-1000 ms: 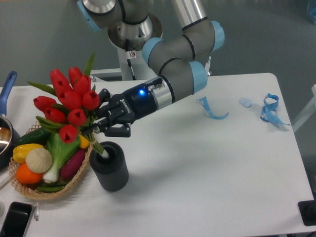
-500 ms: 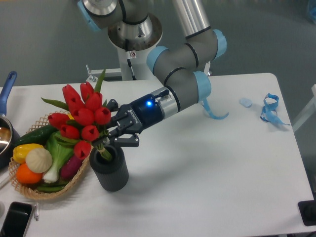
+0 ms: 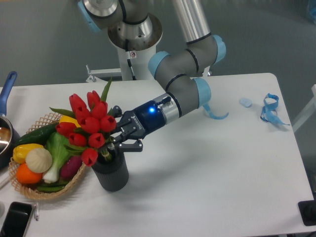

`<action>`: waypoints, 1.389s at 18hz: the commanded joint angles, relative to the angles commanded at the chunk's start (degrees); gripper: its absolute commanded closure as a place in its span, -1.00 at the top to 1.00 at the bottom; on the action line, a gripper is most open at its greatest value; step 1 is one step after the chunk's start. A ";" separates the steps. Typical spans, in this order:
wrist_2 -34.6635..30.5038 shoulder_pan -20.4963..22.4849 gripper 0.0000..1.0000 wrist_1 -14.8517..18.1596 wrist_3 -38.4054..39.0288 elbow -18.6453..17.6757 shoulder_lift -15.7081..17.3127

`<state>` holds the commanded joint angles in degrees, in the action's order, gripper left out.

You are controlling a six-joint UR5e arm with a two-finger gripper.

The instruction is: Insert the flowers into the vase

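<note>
The flowers [image 3: 89, 123], a bunch of red tulip buds with green leaves, stand tilted to the left with their stems down inside the vase [image 3: 110, 172]. The vase is a short dark grey cylinder near the table's front left. My gripper [image 3: 117, 140] reaches in from the right just above the vase's rim and is shut on the stems of the flowers. The lower stems are hidden inside the vase.
A woven wicker basket [image 3: 74, 180] of toy vegetables touches the vase's left side. A blue-handled pot [image 3: 6, 129] sits at the left edge, a black phone [image 3: 15, 220] at the front left. Blue ribbons [image 3: 270, 109] lie at the far right.
The gripper has carried the flowers to the right and downward, and the stems have sunk deeper into the vase. The bunch now stands more upright over the vase.
</note>
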<state>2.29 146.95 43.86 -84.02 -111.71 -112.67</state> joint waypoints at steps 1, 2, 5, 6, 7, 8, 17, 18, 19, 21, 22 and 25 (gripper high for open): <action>-1.05 0.26 -0.40 0.00 -0.17 0.09 -0.35; -2.10 0.35 -0.39 0.00 -0.18 0.18 -0.44; -2.73 0.62 -0.37 0.00 -0.26 0.26 -1.23; -2.90 0.62 -0.30 0.00 -0.26 0.35 -1.23; -3.25 0.62 -0.22 0.00 -0.70 0.35 -1.41; -3.60 0.62 -0.20 0.00 -1.23 0.27 -1.50; -5.27 1.14 0.46 0.00 -3.08 0.00 -2.20; -5.71 1.23 0.60 -0.09 -3.16 0.00 -2.20; -6.15 1.41 0.91 -0.09 -3.43 0.09 -2.20; -6.59 1.58 1.00 -0.09 -4.22 -0.09 -1.94; -6.77 1.67 1.00 -0.09 -4.31 0.00 -1.94; -11.50 2.99 1.00 -0.18 -4.40 -0.09 -0.63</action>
<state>-9.21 149.94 43.68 -88.42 -111.80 -113.30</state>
